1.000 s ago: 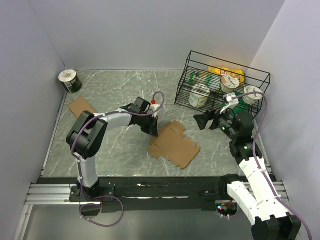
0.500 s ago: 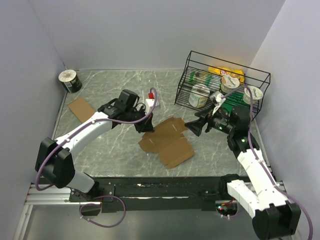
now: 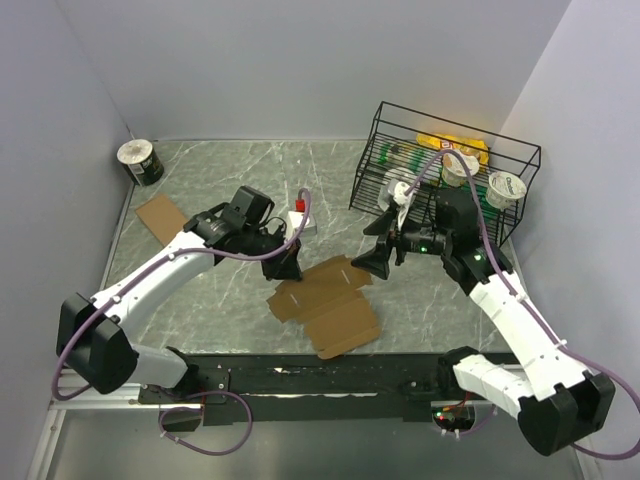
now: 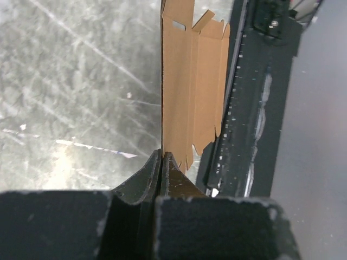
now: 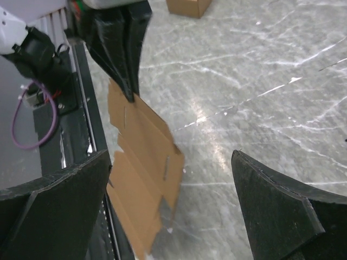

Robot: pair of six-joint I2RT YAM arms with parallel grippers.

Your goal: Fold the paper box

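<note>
Stretching between pale walls (image 3: pixel 300 60), the marbled counter (image 3: pixel 220 170) is carrying a wire basket (image 3: pixel 460 126) at its far right corner. Left tool (image 3: pixel 281 275) is pinching the flat paper box (image 3: pixel 330 300) by its far edge; right tool (image 3: pixel 371 248) is hovering, spread.

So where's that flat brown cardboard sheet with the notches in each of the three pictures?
Top view: the flat brown cardboard sheet lies just below centre.
Left wrist view: the sheet runs up the middle from the fingertips.
Right wrist view: the sheet is lower left.
Shared landmark: the left gripper pinching its edge, visible in all three.
</note>
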